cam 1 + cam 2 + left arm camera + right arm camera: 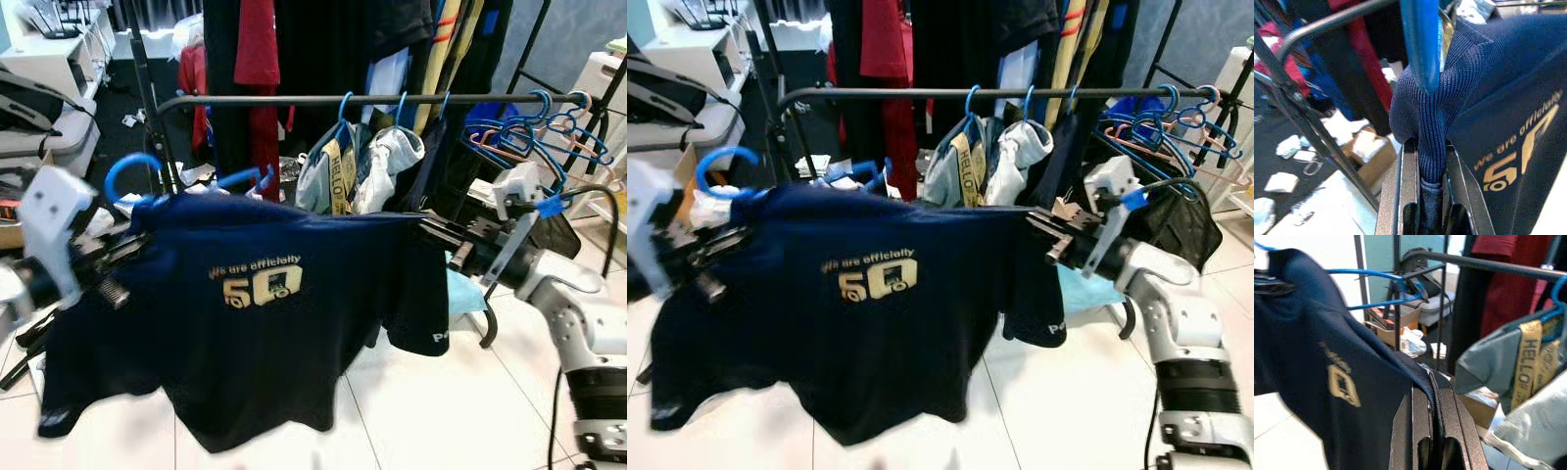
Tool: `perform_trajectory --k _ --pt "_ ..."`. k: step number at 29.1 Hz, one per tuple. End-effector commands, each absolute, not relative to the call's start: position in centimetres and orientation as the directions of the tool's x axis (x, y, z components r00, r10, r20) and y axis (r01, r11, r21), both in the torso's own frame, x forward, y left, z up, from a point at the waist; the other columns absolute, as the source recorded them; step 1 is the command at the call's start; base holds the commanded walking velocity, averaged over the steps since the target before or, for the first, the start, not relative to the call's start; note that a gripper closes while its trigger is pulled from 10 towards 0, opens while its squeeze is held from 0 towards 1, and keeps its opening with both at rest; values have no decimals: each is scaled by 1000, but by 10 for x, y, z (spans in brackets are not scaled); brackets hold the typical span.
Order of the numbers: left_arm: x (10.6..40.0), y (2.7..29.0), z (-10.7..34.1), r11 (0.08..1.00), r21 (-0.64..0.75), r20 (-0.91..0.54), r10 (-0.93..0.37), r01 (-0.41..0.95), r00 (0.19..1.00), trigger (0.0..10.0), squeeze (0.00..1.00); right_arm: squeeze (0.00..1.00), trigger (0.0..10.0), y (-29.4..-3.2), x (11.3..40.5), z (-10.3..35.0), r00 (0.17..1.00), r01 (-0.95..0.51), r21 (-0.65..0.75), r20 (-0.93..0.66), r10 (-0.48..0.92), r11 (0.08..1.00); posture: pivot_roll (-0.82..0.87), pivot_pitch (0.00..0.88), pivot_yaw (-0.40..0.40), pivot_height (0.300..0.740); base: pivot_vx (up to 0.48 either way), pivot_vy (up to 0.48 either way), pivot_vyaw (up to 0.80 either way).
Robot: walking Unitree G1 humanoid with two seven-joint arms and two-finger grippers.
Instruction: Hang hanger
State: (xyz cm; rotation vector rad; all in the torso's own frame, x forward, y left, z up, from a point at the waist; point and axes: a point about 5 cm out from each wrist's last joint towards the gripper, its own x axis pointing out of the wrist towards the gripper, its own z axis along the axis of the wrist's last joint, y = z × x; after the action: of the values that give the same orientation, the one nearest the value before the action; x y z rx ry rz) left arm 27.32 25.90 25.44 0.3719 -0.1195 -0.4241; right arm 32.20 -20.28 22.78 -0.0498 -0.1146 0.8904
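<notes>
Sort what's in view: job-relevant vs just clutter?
Job:
navy T-shirt half on blue hanger
black rail
left gripper, shut on shirt collar
right gripper, shut on shirt edge

Clutter:
hung clothes
spare hangers
floor scraps

The left gripper [1431, 161] pinches the ribbed collar of a navy T-shirt [1498, 98], gold print at lower right; a blue hanger [1421, 39], probably its hook, rises above.

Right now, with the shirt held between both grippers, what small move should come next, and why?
Probably open the right gripper and let go of the shirt: one arm of the blue hanger is still outside it, while both grippers, the right gripper included, pinch the navy T-shirt taut.
</notes>
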Motion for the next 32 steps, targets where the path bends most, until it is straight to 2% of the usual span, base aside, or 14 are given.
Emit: perform_trajectory --k 1,9,10,11,12,13,14,15,16,19,22,25,28,32 --pt "278 258 256 873 375 62 -359 311 931 10000 0 0 0 -196 319 229 604 -787 -90 81 793 610 10 0 -47 740 0 0 0" --pt "288 235 268 919 259 234 -358 297 904 10000 0 0 0 -165 318 210 558 -828 -61 4 830 557 10 0 -43 740 0 0 0" --pt "285 221 271 882 266 250 -452 389 856 10000 0 0 7490 -166 323 197 607 -795 -55 -61 793 604 9 0 -39 740 0 0 0" --pt "285 221 271 882 266 250 -452 389 856 10000 0 0 7490 -166 323 197 607 -795 -55 -61 793 604 9 0 -39 740 0 0 0" --pt "281 212 271 843 289 244 -523 453 817 10000 0 0 10000 -168 326 189 631 -775 -41 -105 769 631 9 0 -39 740 0 0 0" --pt "281 212 271 843 289 244 -523 453 817 10000 0 0 10000 -168 326 189 631 -775 -41 -105 769 631 9 0 -39 740 0 0 0" --pt "277 206 270 797 336 202 -581 501 788 10000 0 212 10000 -174 326 185 643 -764 -46 -135 754 643 9 0 -39 740 0 0 0" --pt "277 206 270 797 336 202 -581 501 788 10000 0 212 10000 -174 326 185 643 -764 -46 -135 754 643 9 0 -39 740 0 0 0" --pt "276 207 267 744 405 115 -618 532 777 10000 0 1000 10000 -186 325 184 656 -753 -66 -157 738 655 8 0 -40 740 0 0 0" --pt "272 217 261 629 515 -95 -633 582 768 10000 0 1000 10000 -210 319 192 668 -744 -122 -176 723 657 5 0 -36 740 0 0 0" --pt "270 222 258 574 555 -184 -621 602 762 10000 0 1000 10000 -218 313 198 656 -754 -146 -177 733 640 4 0 -35 740 0 0 0" --pt "271 234 259 419 657 -363 -553 627 750 10000 0 1000 10000 -225 280 231 483 -872 -162 -136 865 461 3 0 -32 740 0 0 0" --pt "272 225 265 397 644 -352 -604 654 715 10000 0 1000 10000 -220 271 252 409 -902 -177 -60 910 394 2 0 -33 740 0 0 0" --pt "269 211 267 347 624 -346 -680 700 646 10000 0 1000 10000 -214 274 267 400 -893 -228 -9 917 388 -7 0 -28 740 0 0 0"
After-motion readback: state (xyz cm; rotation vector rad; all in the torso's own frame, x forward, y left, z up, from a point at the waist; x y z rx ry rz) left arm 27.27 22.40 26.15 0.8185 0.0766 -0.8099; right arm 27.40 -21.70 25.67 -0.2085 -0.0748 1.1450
